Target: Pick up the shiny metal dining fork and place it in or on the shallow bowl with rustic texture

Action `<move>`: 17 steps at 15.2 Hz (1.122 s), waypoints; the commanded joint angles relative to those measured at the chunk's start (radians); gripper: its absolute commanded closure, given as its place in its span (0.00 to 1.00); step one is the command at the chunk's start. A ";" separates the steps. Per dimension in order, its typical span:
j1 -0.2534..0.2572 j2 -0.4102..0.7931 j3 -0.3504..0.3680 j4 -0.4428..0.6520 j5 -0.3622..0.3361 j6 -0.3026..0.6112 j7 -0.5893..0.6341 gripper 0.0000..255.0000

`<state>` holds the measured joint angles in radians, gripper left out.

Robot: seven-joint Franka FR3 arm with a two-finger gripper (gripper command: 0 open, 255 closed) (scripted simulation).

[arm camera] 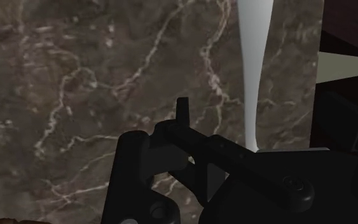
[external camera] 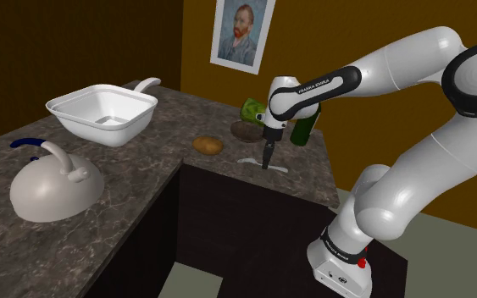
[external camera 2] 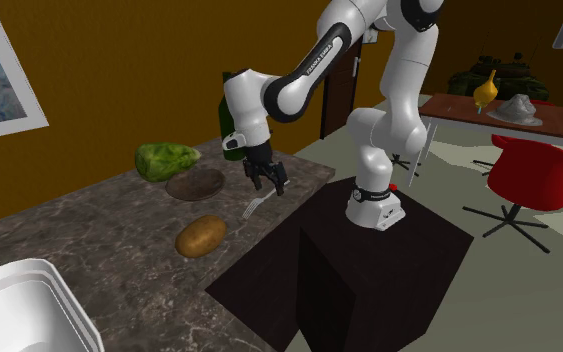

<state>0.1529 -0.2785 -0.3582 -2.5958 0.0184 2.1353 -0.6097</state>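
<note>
- gripper [external camera 2: 270,183] hangs open just above the fork [external camera 2: 256,208], fingers apart and holding nothing.
- fork lies flat on the marble counter [external camera 2: 89,250], near its edge.
- best to descend straight, centre the thin handle between the jaws, then close firmly; it may slip.
- shallow brown bowl [external camera 2: 196,183] sits near, so a short, low carry should do.

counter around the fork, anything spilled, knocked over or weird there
Nothing is spilled or broken. The fork lies flat on the counter close to its edge, under the claw. The bowl sits upright near the potato. Only the fork's closeness to the edge stands out.
</note>
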 commanded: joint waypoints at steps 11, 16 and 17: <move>0.000 0.000 0.000 0.000 0.000 0.000 0.000 1.00; -0.005 -0.048 0.010 0.032 -0.014 -0.078 0.019 1.00; -0.006 -0.057 0.012 0.039 -0.016 -0.093 0.022 1.00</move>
<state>0.1484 -0.3250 -0.3480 -2.5632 0.0060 2.0593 -0.5907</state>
